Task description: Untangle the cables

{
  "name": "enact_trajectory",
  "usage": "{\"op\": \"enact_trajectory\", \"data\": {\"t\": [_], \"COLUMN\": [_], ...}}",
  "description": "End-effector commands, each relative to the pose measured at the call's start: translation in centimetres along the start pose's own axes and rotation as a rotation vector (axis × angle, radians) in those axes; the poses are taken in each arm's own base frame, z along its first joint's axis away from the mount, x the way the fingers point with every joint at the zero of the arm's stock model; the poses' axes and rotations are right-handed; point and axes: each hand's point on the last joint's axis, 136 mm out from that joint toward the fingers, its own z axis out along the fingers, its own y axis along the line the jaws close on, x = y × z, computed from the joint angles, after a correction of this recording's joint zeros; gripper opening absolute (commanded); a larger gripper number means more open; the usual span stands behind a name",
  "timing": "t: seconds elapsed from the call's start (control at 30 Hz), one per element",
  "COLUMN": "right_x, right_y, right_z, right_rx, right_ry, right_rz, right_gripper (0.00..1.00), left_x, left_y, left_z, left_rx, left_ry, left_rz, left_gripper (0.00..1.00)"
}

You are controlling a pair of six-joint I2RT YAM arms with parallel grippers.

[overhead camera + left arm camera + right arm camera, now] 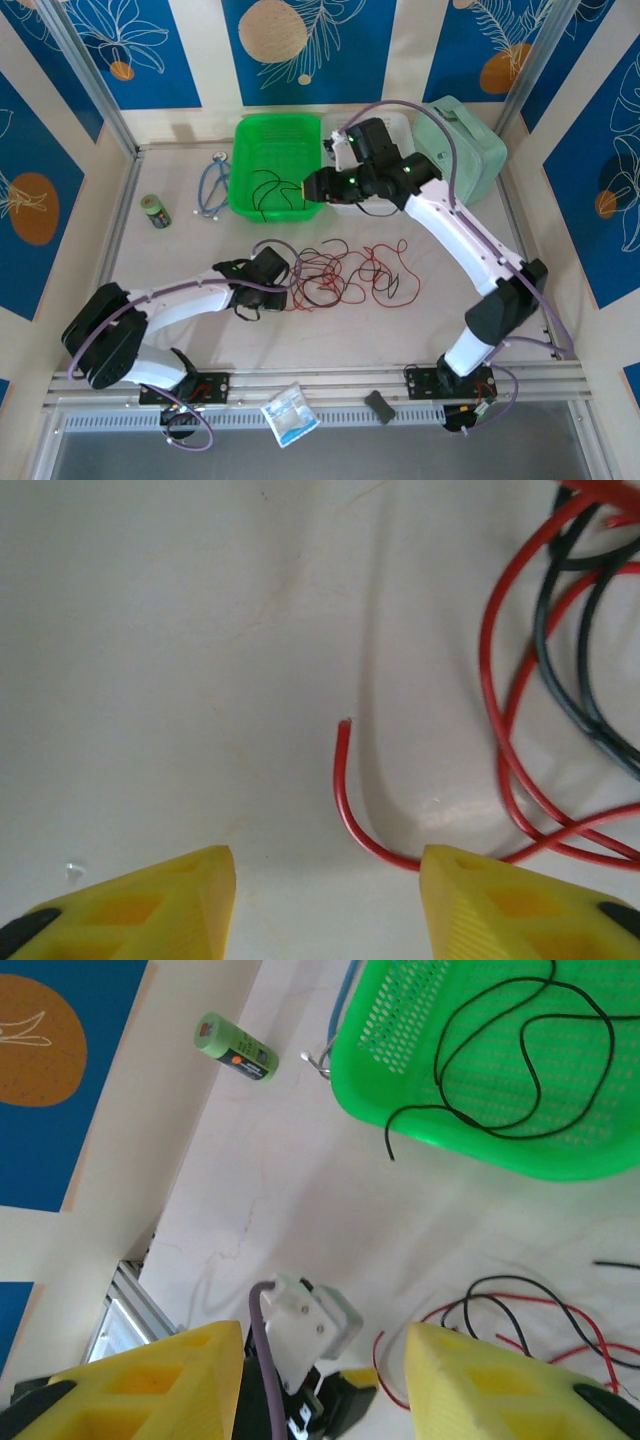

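The cables [345,272], thin red and black strands, are lying in a loose tangle at the middle of the bench [200,250]. The left gripper [288,272] is sitting at the tangle's 9 o'clock edge. In the left wrist view its yellow fingers [180,900] are standing apart, and a loose red cable end [343,780] is curling on the bench between them, not clamped.

The right gripper [312,186] is hovering at 11 o'clock from the tangle, over the 3 o'clock rim of a green basket [250,150]. Its jaws are also standing apart, holding nothing. One black cable [528,1060] is lying looped inside the basket, its end spilling over the rim.

A blue stethoscope [212,185] is lying at the basket's 9 o'clock. A green cylindrical bottle [154,211] is resting at 8 o'clock from the stethoscope, and a mint case [470,150] is sitting at the basket's 3 o'clock.
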Motion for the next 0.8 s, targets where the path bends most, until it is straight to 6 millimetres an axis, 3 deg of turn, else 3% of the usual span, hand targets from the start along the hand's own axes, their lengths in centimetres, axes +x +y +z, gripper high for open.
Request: {"op": "enact_trajectory", "data": {"t": [0.0, 0.3, 0.5, 0.77], "right_x": [0.6, 5.9, 7.3, 9.0], "right_y": [0.1, -1.8, -2.3, -2.5], "right_z": [-1.4, -2.1, -2.4, -3.1], "right_rx": [-0.014, -0.010, -0.008, -0.011], "right_ry": [-0.047, -0.017, -0.015, -0.009], "right_rz": [0.005, 0.079, 0.100, 0.108], "right_gripper": [0.46, 0.41, 0.39, 0.39], "left_x": [-1.4, -2.1, -2.1, -3.0], "left_y": [-0.1, 0.0, 0.2, 0.0], "left_z": [0.6, 2.3, 2.8, 2.2], "left_rx": [-0.016, -0.058, -0.070, -0.062], "left_ry": [-0.052, -0.071, -0.075, -0.122], "left_rz": [-0.007, -0.009, -0.002, -0.012], "left_gripper": [0.47, 0.34, 0.24, 0.03]}}
